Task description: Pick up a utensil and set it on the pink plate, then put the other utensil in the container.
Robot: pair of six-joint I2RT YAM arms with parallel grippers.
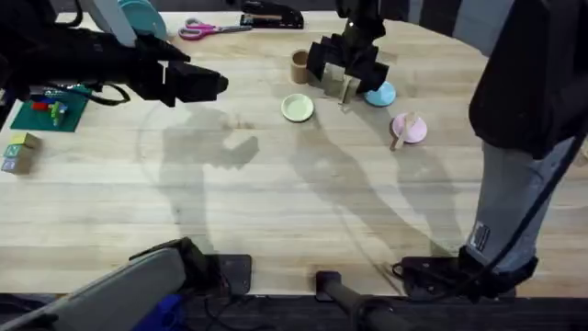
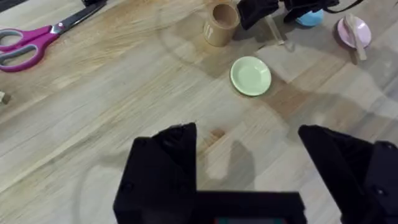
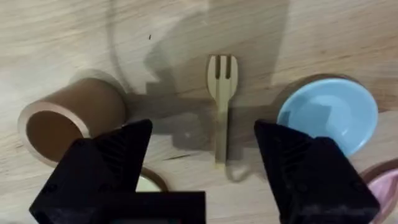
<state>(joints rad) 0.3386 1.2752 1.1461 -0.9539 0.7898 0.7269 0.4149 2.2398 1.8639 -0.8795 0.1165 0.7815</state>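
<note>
Overhead looks down over the whole table; both wrist cameras look down nearer, sharing the container [image 2: 221,23].

Robot lab or workshop, pale wooden table [image 1: 276,202], pink-handled scissors [image 1: 209,28] and black stapler [image 1: 273,16] along its far edge, toy blocks [image 1: 18,152] at its left edge

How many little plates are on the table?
3. The pale yellow-green plate lies nearest the table's middle, the light blue plate sits partly under the right gripper, and the pink plate holds a wooden spoon.
</note>
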